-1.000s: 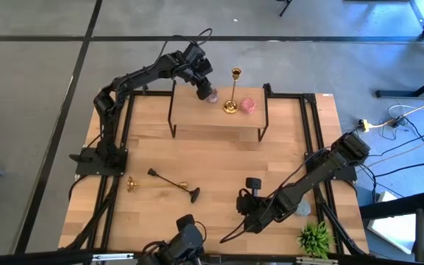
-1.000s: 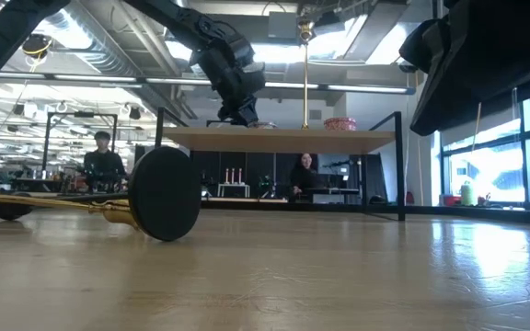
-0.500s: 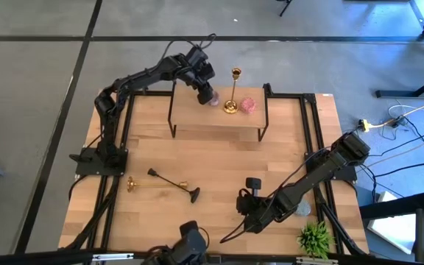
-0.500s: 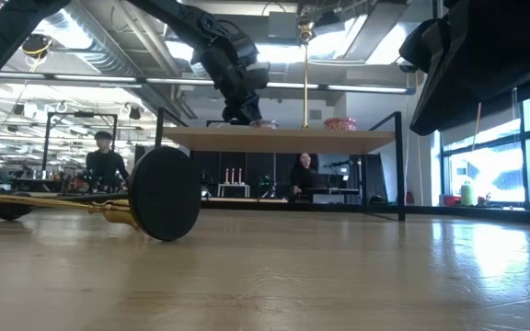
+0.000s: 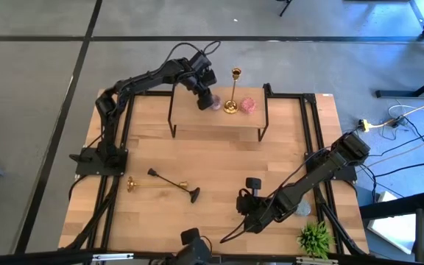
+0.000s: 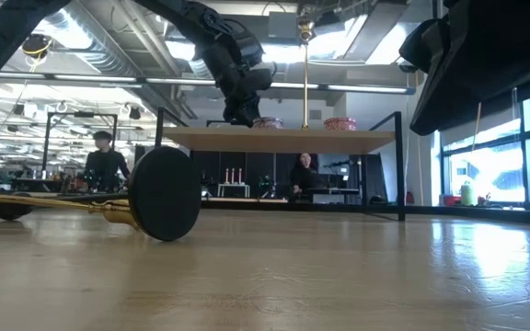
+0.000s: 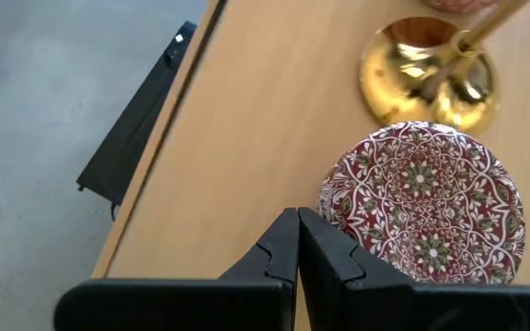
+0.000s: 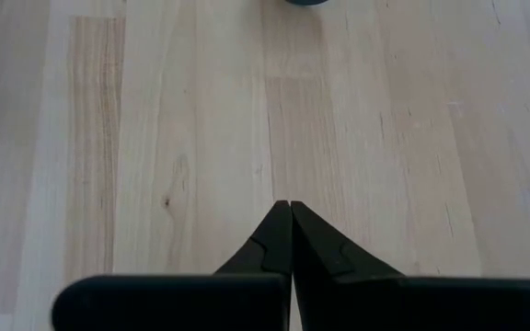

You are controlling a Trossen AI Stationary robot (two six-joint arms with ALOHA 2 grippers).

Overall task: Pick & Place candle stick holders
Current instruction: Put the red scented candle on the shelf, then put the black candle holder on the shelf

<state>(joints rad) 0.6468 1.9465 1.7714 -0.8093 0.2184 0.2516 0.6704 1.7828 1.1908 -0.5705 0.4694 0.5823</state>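
Candle stick holders are split: one gold holder stands upright on the raised shelf at the far side, apparently already placed, beside the closed, empty left gripper, while another gold one and the black one lie near-left on the table, awaiting pickup, with the right gripper resting closed, near-right.

No legible text or labels.

1 gold holder stands upright on the raised shelf, its round base beside a patterned disc. A 2nd gold holder and a black holder lie flat on the table, stems crossing.
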